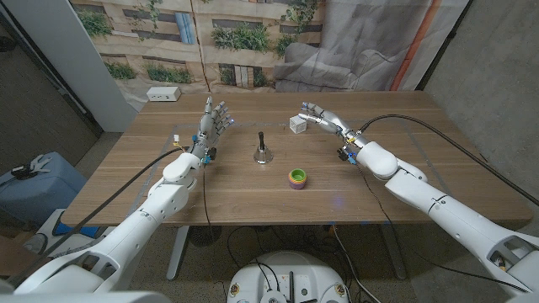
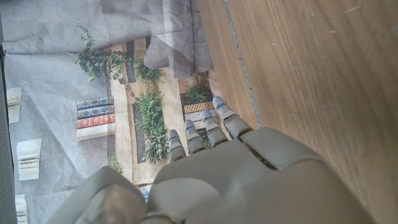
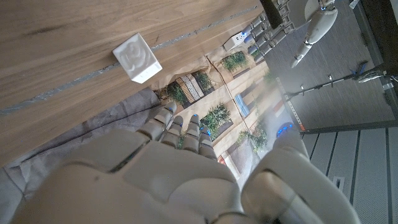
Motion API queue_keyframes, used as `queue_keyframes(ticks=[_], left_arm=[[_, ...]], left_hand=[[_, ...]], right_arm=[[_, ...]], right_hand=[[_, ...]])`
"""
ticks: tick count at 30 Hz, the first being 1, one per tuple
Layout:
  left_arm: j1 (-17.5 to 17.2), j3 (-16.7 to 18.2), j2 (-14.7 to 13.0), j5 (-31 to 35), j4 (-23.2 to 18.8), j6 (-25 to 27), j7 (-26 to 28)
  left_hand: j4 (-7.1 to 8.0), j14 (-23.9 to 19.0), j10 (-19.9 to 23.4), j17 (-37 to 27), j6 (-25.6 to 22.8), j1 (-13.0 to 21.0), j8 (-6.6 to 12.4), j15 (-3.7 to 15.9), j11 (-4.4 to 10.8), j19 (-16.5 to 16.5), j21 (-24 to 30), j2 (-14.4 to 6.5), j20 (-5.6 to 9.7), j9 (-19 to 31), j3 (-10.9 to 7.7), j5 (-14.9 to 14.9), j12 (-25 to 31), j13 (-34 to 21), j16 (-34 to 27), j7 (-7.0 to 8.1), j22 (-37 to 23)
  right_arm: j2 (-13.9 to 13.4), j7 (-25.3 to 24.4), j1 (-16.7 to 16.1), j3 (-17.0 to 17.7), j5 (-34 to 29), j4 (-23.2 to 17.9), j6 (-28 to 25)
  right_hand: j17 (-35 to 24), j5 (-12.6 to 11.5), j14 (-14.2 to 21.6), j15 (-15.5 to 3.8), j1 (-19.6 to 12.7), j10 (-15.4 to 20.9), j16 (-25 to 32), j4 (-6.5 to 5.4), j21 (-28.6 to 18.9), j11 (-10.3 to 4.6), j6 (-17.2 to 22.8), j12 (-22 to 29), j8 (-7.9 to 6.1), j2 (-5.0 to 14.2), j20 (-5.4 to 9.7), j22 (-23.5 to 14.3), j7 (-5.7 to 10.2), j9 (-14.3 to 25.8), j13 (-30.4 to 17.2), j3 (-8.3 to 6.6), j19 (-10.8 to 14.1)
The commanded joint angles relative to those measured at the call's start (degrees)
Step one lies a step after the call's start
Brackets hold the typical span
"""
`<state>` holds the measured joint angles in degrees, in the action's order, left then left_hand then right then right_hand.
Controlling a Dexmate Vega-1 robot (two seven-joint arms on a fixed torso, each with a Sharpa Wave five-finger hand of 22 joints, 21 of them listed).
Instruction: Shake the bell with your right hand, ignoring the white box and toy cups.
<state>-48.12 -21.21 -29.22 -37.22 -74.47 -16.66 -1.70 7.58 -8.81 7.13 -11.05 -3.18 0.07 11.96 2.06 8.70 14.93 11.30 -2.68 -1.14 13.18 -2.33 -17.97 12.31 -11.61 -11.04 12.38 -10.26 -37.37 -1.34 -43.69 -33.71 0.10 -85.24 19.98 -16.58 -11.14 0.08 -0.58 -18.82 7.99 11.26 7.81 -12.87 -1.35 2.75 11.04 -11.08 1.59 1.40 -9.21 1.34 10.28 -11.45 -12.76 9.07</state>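
Fingers of both hands extend, spread and empty; right hand (image 1: 318, 115) hovers at 2 o'clock from the small metal black-handled bell (image 1: 262, 153), left hand (image 1: 211, 123) at 10 o'clock.

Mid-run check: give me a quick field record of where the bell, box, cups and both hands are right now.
bell: upright at the table's middle, untouched
white box: far side of the table, just left of the right hand's fingertips
toy cups: stacked, nearer the front edge, right of the bell
right hand: by the white box, holding nothing, well clear of the bell
left hand: raised, fingers extended, holding nothing
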Motion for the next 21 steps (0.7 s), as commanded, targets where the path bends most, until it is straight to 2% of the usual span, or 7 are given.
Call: queue_keyframes(ticks=[1,8,17,21], left_arm=[[-0.04,0.02,0.01,0.00,-0.06,0.04,0.08],[-0.02,0.00,0.01,-0.01,-0.04,0.04,0.01],[-0.02,0.00,0.01,0.00,-0.02,0.02,0.00],[-0.03,0.01,-0.01,-0.01,-0.03,0.03,-0.01]], left_hand=[[0.39,-0.51,0.06,-0.26,0.03,0.09,0.33,5.60,0.30,0.46,0.40,-0.39,-0.04,0.24,0.05,-0.36,0.32,-0.29,-0.32,0.35,-0.32],[0.39,-0.53,0.08,-0.26,0.02,0.09,0.33,5.60,0.27,0.44,0.39,-0.39,-0.06,0.24,0.05,-0.36,0.32,-0.29,-0.33,0.35,-0.32],[0.39,-0.51,0.06,-0.26,0.00,0.09,0.34,5.59,0.16,0.44,0.39,-0.40,-0.05,0.24,0.04,-0.36,0.32,-0.29,-0.32,0.35,-0.32],[0.39,-0.50,0.09,-0.26,-0.01,0.09,0.34,5.67,0.24,0.43,0.39,-0.40,-0.09,0.24,0.04,-0.36,0.33,-0.29,-0.32,0.35,-0.32]], right_arm=[[-1.16,-0.89,0.54,-1.73,-7.09,-1.59,0.56],[-1.30,-0.88,0.85,-2.56,-10.40,-3.46,-1.64],[-0.87,-0.46,1.91,-4.27,-13.96,-4.13,-3.24],[-0.32,-0.98,2.09,-5.11,-15.94,-4.57,-4.93]], right_hand=[[0.06,0.35,0.37,-0.09,-1.30,0.55,0.38,0.64,0.12,-0.08,0.14,0.36,-0.26,-0.26,-0.03,-0.30,0.48,0.21,-0.06,-0.15,0.60],[0.59,0.61,-0.34,1.00,-2.59,-0.06,0.14,1.51,0.84,-0.29,-1.33,0.18,0.15,-1.07,-0.73,-0.32,0.76,0.29,-0.07,-0.40,0.19],[0.83,0.70,-0.49,1.12,-3.14,-0.27,0.14,1.75,1.12,-0.33,-1.80,0.15,0.20,-1.42,-1.38,-0.33,0.89,0.32,-0.09,-0.50,0.04],[1.02,0.74,-0.25,1.59,-3.45,-0.28,0.29,1.84,1.12,-0.38,-1.88,0.20,0.14,-1.78,-2.33,-0.36,0.94,0.35,-0.11,-0.51,0.43]])
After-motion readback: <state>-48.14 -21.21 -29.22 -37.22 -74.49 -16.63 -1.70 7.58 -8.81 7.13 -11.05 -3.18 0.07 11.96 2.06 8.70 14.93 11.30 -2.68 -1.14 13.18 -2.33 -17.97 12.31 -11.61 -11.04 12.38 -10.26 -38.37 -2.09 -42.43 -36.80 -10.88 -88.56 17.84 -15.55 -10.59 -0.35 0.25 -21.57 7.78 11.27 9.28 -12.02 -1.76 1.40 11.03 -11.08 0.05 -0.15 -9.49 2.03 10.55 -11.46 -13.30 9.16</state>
